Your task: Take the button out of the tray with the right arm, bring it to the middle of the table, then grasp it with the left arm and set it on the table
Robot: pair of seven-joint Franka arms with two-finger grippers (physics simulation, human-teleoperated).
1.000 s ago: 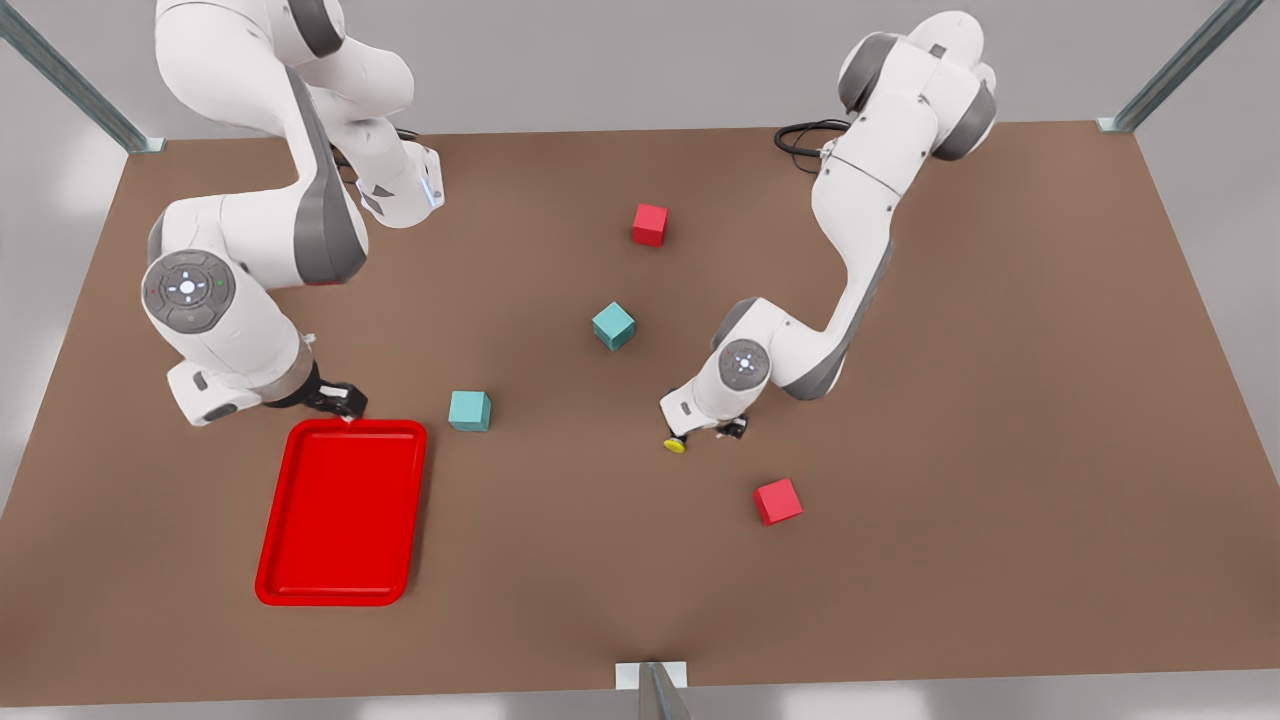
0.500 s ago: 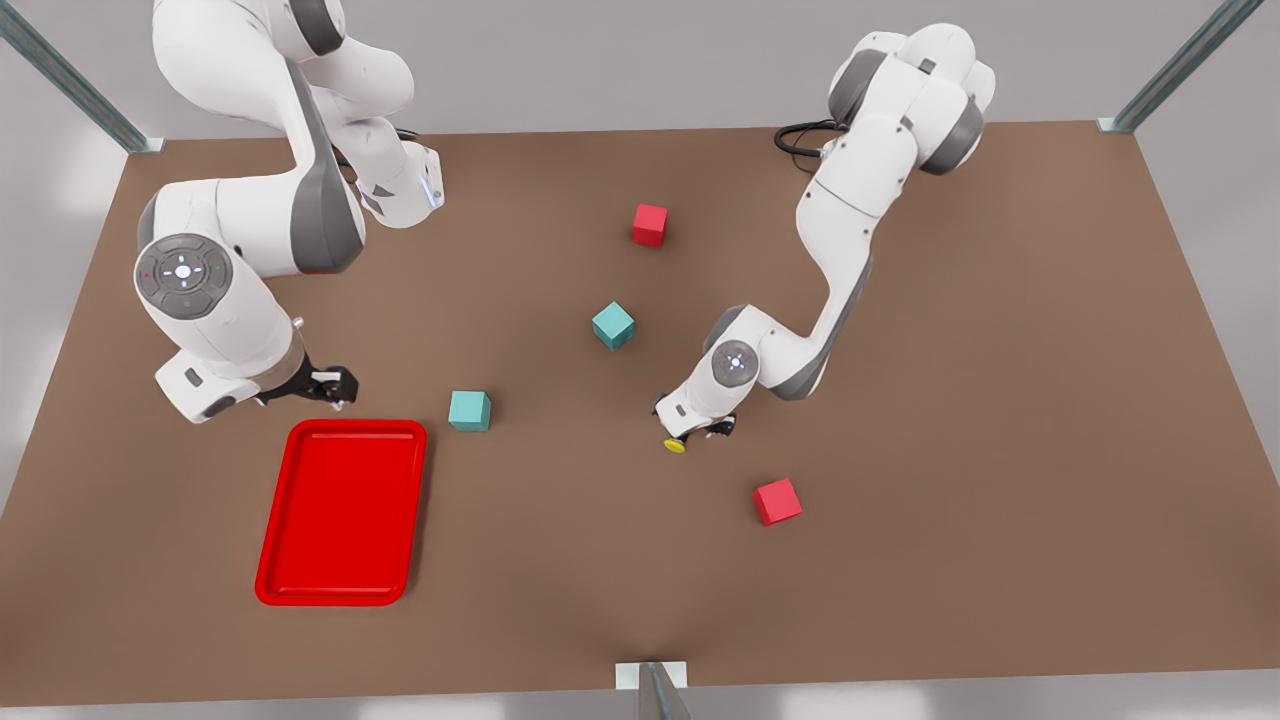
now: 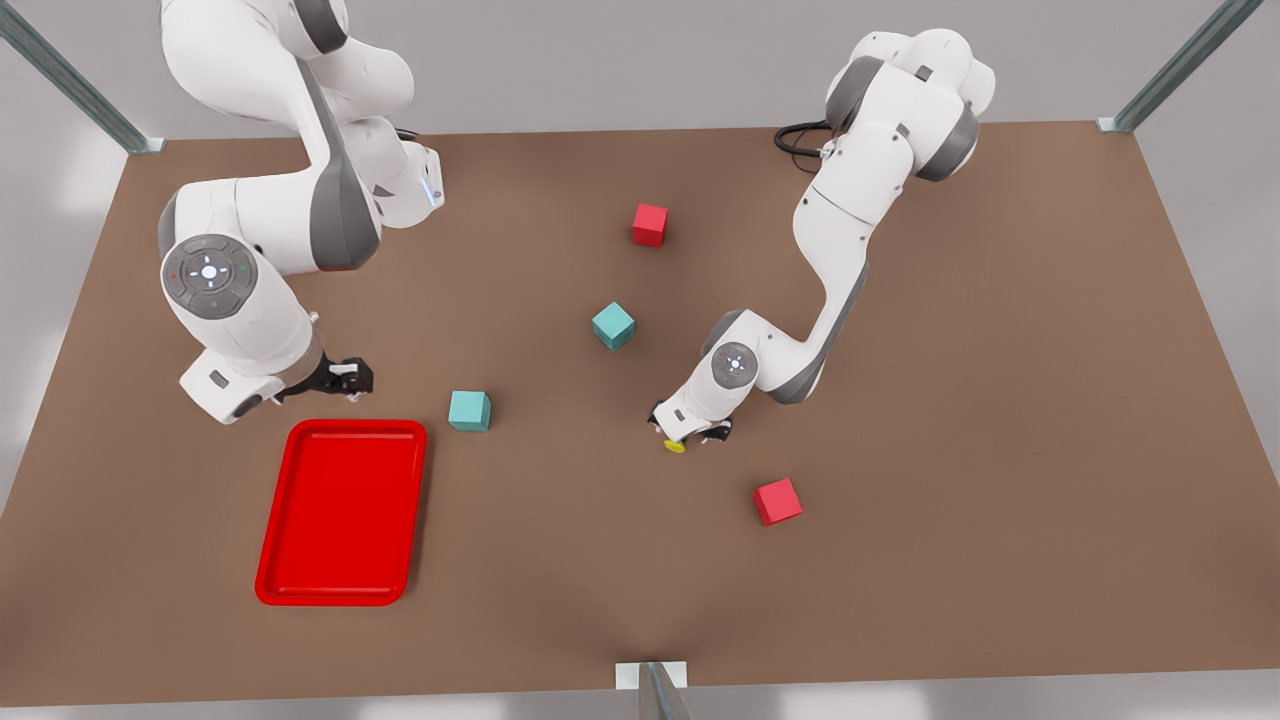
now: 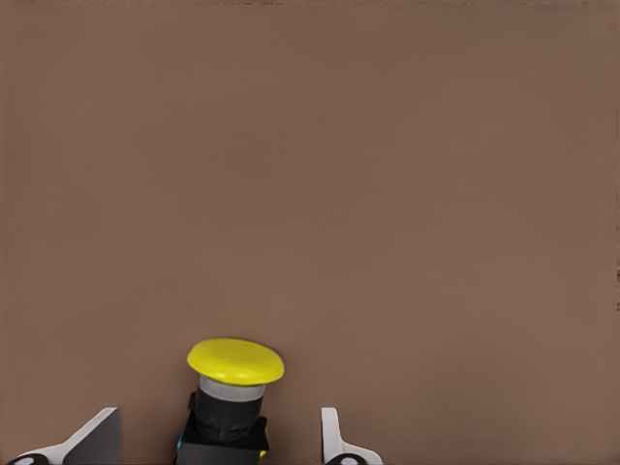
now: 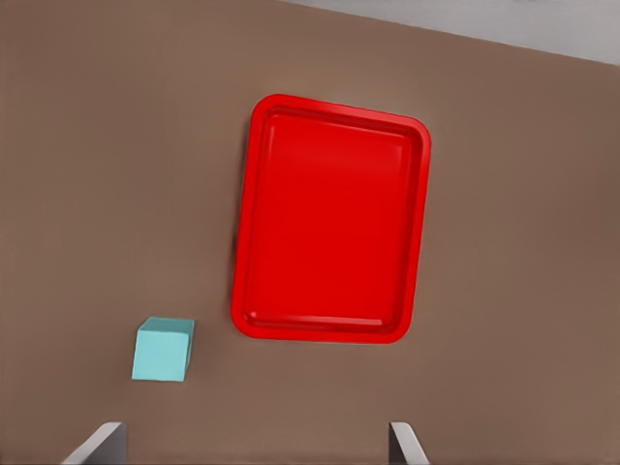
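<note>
Your left gripper (image 3: 690, 437) sits at the surface's (image 3: 1000, 400) centre, fingers wide around the button (image 4: 232, 392). Your right gripper (image 3: 352, 378), fingers wide, hovers at the tray's (image 3: 340, 590) twelve o'clock.

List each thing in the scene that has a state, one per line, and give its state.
button: lying on its side on the table, between open fingers
tray: empty, flat on the table
left gripper: open, low around the button
right gripper: open, holding nothing, beside the tray's far end
</note>
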